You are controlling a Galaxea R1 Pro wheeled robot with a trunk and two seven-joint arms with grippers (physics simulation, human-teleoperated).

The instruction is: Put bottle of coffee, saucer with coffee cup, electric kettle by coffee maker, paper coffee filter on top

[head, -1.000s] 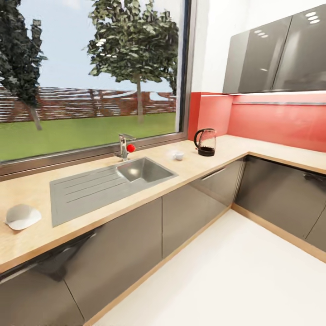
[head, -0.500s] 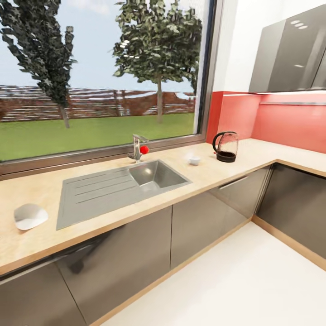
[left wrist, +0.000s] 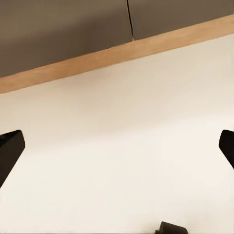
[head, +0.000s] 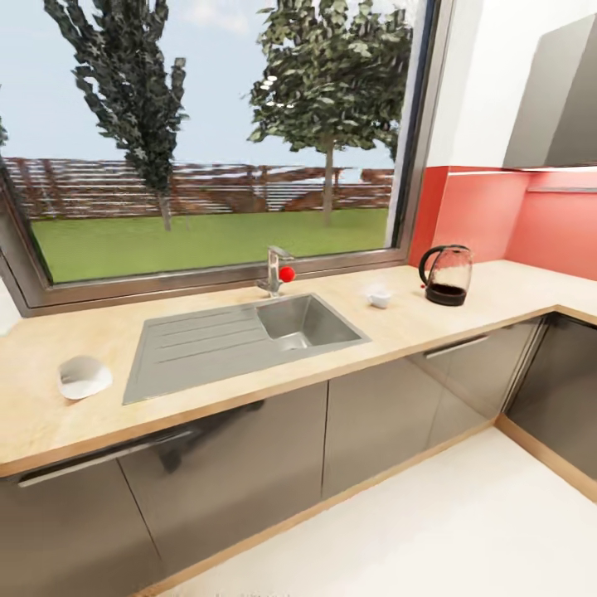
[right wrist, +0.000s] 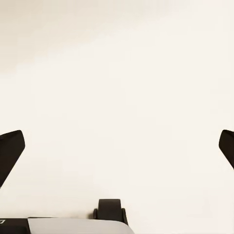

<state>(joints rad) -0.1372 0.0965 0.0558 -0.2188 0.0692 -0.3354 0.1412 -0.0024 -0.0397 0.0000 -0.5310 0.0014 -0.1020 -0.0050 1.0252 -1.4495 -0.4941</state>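
Observation:
The kitchen countertop [head: 398, 327] runs under the window in the head view. On it the electric kettle [head: 446, 275], brownish glass with a black base and handle, stands near the red corner wall. A small white coffee cup [head: 379, 296] sits to its left; whether the saucer lies beneath it I cannot tell. A white paper coffee filter [head: 83, 377] lies at the counter's left end. The coffee maker and the bottle of coffee are out of view. My left gripper [left wrist: 117, 146] and right gripper [right wrist: 117, 146] are both open, with nothing between their fingers, over pale floor.
An inset steel sink [head: 308, 322] with a drainboard and a tap with a red knob [head: 278, 272] sits mid-counter. Grey cabinet fronts [head: 377, 414] run below, turning a corner at the right. A grey wall cabinet [head: 555, 99] hangs top right. Pale floor [head: 431, 522] lies before the cabinets.
The whole head picture has shifted rightward, so the camera has turned left. The kettle, cup and filter keep their places on the counter.

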